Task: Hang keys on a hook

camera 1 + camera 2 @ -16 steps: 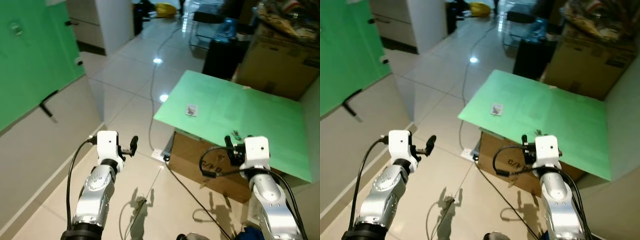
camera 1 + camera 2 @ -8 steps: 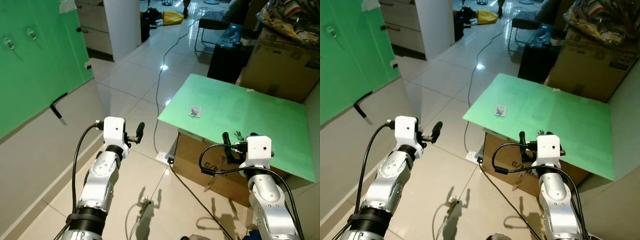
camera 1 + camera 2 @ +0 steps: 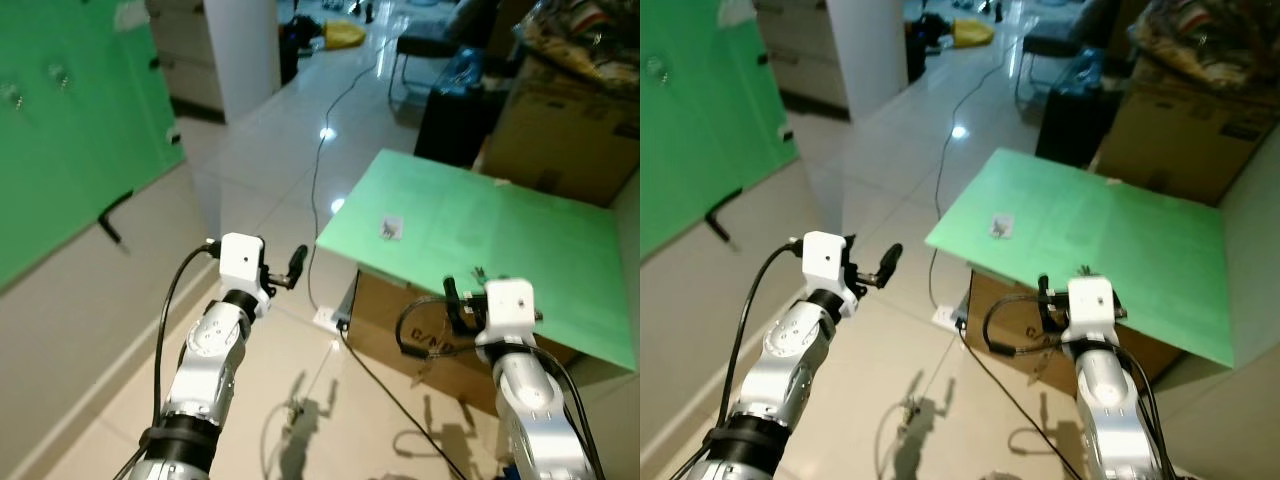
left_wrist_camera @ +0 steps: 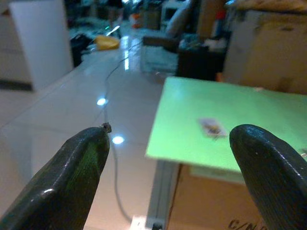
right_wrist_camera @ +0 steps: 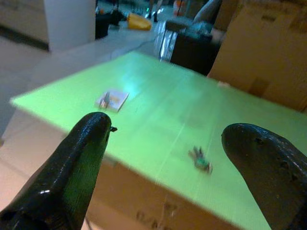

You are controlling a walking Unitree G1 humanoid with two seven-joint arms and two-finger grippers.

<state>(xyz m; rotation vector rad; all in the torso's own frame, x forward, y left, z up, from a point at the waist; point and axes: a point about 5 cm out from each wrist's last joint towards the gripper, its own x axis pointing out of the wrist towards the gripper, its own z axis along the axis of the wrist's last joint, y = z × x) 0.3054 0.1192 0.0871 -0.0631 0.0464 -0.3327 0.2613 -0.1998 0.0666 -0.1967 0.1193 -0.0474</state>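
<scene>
A small bunch of keys (image 5: 199,159) lies on the green tabletop (image 3: 520,240), just ahead of my right gripper (image 3: 452,297), which hovers open at the table's near edge. A white card with a key on it (image 3: 391,228) lies further left on the same top. My left gripper (image 3: 297,262) is open and empty, held out over the floor to the left of the table. Small metal hooks (image 3: 55,75) stick out of the green wall panel (image 3: 70,150) at the far left, blurred.
The green top rests on a cardboard box (image 3: 400,320). A black cable (image 3: 320,160) runs across the glossy tiled floor. A black chair (image 3: 450,100) and large cardboard boxes (image 3: 560,140) stand behind the table. A white-sided drawer cabinet is at the back.
The view has risen and shifted, with wall hooks still in sight. My left gripper has reached a little further forward and right. The right gripper stays at the table's edge.
</scene>
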